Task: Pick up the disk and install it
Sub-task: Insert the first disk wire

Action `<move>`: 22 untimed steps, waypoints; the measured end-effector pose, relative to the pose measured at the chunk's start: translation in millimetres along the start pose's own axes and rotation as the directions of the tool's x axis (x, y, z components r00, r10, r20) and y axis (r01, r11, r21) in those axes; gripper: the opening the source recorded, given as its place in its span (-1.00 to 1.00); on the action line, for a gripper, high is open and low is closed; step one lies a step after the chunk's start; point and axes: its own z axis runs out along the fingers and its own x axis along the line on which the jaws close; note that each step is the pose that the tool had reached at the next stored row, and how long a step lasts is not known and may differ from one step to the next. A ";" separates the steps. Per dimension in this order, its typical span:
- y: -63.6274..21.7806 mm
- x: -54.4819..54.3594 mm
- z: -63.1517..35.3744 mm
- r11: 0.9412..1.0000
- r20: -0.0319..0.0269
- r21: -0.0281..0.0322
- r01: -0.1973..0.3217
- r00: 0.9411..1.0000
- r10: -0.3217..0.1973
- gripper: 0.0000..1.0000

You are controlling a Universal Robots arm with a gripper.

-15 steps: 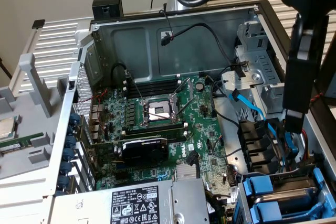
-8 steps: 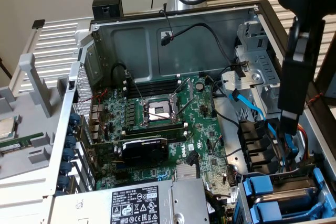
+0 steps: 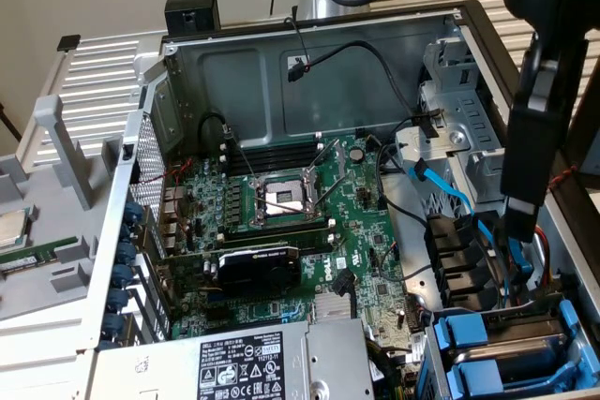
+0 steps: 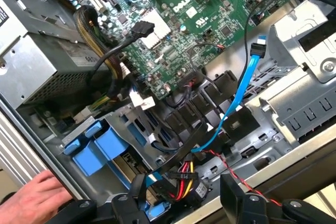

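Your gripper (image 4: 186, 211), jaws wide and empty, hangs over the drive bay (image 4: 122, 118) at the exterior view's near right; blue rails (image 4: 97, 150) sit inside, and whether the disk is seated is unclear.

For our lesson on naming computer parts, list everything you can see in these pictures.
case: one, grey metal, open, centre of the exterior view
circuit board: one, green, on the case floor
card: one, black, plugged into the board
power supply: one, silver, the exterior view's lower edge
tray handles: two, blue, the exterior view's lower right
cable: one, light blue, beside the drive bays
chip: one, silver, outside the case, the exterior view's left
hand: one, at the case edge
gripper: one, black, open, empty, above the drive bays
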 end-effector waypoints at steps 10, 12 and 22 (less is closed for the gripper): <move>1.0 -6.1 5.7 0.999 -0.008 -0.006 -0.052 0.999 0.052 0.33; -0.5 -7.4 6.0 0.999 -0.008 -0.006 -0.053 0.999 0.053 0.33; -1.7 -8.3 11.3 0.997 -0.011 -0.008 -0.071 0.997 0.071 0.33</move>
